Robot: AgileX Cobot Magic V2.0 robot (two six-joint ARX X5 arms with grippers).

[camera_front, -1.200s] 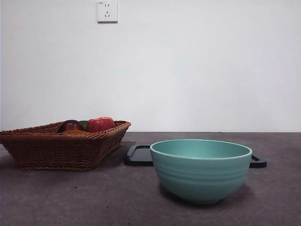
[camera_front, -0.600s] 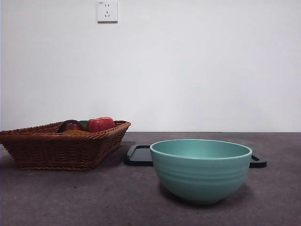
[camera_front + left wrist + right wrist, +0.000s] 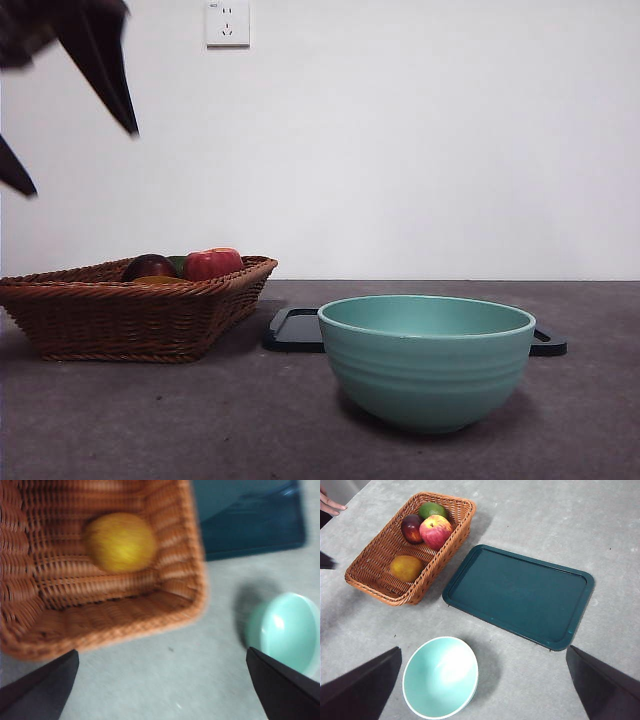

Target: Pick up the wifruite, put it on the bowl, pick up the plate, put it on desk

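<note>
The left gripper (image 3: 70, 150) is seen high up at the top corner of the front view, big and dark and a little blurred. Its two black jaws are spread wide apart, and nothing is held between them. It is kept up in the air, and nothing is touched by it. In the left wrist view (image 3: 160, 690) the same two jaws are shown far apart.

The right gripper (image 3: 482, 690) is seen only in its own wrist view. Its two black jaws are also spread wide, with nothing held between them. It is held high up too.
</note>
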